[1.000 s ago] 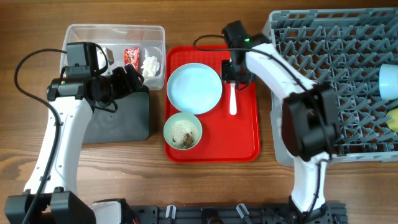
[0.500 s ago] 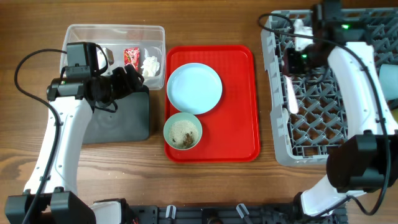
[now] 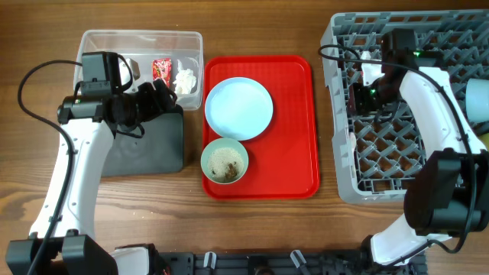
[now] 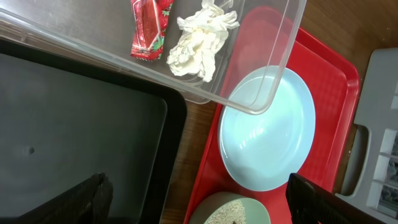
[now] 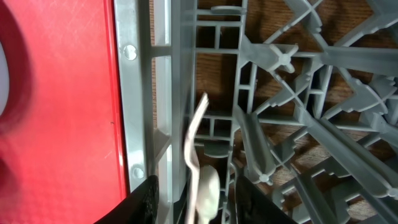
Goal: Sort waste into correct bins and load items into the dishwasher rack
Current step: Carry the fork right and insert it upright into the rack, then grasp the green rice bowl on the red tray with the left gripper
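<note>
Between the right gripper's [image 5: 194,180] fingertips, down in the outermost lane of the dishwasher rack [image 5: 140,93], sits the white plastic spoon [image 5: 190,140]. The jaws look parted to me. There's a sliver of gap on both sides of the handle, so I'd call the spoon loose rather than pinched.

Handling-wise it should be dead easy: featherlight, stiff but a bit bendy, and smooth enough to squirt out if you squeeze the rounded bowl. I'd take it across the flat handle instead.

Looks-wise it's plain white, seen edge-on, with a curved bowl pointing away from the gripper and a thin handle nearest the fingers. Grey pegs stand all around it.

Just past the rack's rim, beside the gripper, is the red tray [image 5: 62,93] with the light blue plate [image 3: 238,108] and the pale green bowl [image 3: 225,160] of crumbs. Well away from all that, the left gripper [image 4: 199,193] hangs wide open and empty. It's over the black tray [image 4: 62,124], beside the clear tub [image 4: 261,106] holding the red wrapper [image 4: 148,28] and the tissue [image 4: 199,40].
</note>
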Controlling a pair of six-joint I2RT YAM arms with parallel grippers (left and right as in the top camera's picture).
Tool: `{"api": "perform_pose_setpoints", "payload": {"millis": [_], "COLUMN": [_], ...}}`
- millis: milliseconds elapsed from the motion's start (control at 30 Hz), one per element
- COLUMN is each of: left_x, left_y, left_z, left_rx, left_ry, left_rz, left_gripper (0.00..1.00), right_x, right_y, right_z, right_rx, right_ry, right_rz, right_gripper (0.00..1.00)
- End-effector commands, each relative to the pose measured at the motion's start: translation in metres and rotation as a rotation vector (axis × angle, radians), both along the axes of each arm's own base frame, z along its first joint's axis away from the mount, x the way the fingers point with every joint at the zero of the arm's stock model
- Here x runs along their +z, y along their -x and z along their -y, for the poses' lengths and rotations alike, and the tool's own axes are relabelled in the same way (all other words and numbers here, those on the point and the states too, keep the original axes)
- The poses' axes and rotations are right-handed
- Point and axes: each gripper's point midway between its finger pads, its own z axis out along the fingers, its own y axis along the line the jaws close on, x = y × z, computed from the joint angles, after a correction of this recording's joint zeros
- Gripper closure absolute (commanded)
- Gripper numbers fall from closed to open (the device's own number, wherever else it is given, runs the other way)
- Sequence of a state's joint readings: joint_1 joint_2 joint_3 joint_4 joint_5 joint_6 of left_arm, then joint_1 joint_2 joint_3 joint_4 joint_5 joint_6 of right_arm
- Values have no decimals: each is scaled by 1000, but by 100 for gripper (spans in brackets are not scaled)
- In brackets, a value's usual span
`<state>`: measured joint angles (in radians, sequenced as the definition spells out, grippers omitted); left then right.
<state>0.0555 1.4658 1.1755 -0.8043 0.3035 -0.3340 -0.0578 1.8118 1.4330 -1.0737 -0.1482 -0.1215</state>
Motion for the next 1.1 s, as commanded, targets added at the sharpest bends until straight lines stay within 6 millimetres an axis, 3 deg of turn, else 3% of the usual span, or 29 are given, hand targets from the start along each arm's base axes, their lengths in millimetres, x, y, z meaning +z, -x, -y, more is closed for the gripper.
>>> {"api": "perform_pose_setpoints", "payload": {"millis": [0,100,167,267,367,500,533,567,667,733,867,1067], "left_x": [5,5,5,5,5,2,1,-2,-17,-36,-63,-90], "left_y": [0,0,0,-1,1,12,14,20,42,65,90,112], "left_z": [-3,-3,-3,-3,7,65,78,99,168,203,229,242], "left_rx": [-3,-3,-3,-3,-31,-195,-225,-265,-464,-577,-658,-671], "left_ry": [-12,-12,-12,-12,-11,-45,-76,-118,-130,-145,-199,-234], "left_rz": [21,21,21,21,17,18,24,28,32,-11,-71,-157], "left_gripper": [9,9,9,9,11,7,6,3,0,0,0,0], "right_x": [16,52,88,112,111,111,111,110,105,105,104,103], "right_y": [-3,-12,-16,-10,-4,-5,-3,4,17,18,20,23], "right_z": [-3,-15,-34,-58,-72,-57,-52,-45,-42,-42,-42,-43], "right_rx": [-16,-9,7,72,91,26,10,-15,-33,-42,-65,-68], "right_ry": [-16,-86,-180,-228,-232,-211,-211,-211,-220,-222,-227,-227], "right_rz": [27,116,224,287,265,258,252,225,162,159,143,130], "right_gripper": [58,58,57,57,54,51,32,3,0,0,0,0]}}
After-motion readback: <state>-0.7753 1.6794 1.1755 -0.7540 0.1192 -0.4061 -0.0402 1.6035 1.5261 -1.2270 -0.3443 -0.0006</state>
